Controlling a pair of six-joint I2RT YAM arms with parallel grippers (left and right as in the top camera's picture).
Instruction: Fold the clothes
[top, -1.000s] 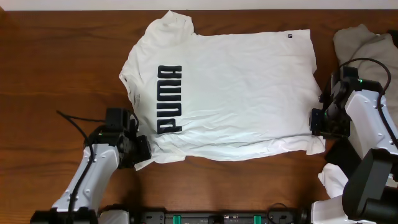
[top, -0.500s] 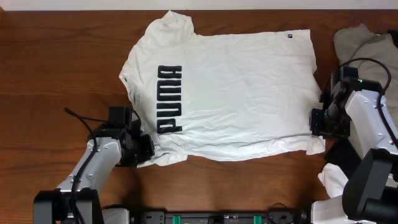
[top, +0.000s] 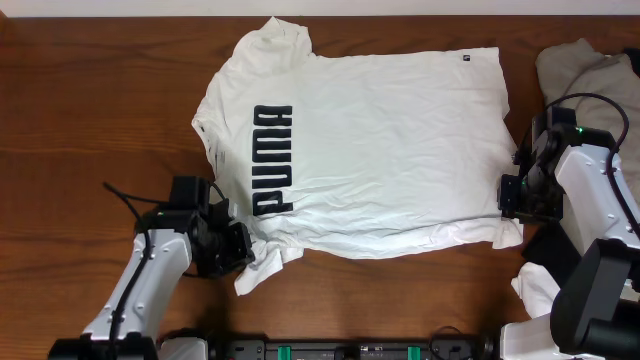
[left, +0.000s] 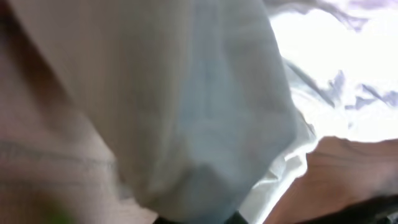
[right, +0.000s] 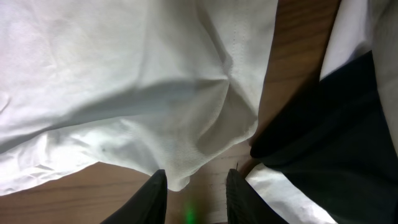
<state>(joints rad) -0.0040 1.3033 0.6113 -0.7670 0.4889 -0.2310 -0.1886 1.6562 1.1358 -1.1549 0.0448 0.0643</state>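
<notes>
On the dark wooden bench (top: 90, 120) the white T-shirt (top: 380, 150) lies spread flat, logo up. Its long axis runs across the bench, collar toward the left arm and hem toward the right. The left pincer (top: 238, 250) is clamped on the near sleeve, and the right pincer (top: 510, 195) stands apart astride the near hem corner.

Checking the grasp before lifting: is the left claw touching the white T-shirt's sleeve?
Touching. Overhead shows the left claw closed on the T-shirt sleeve, fabric bunched at it.

T-shirt (top: 380, 150) spread on table (top: 90, 130), left end effector (top: 238, 248) at its near-left corner, right end effector (top: 511, 196) at right hem
</notes>
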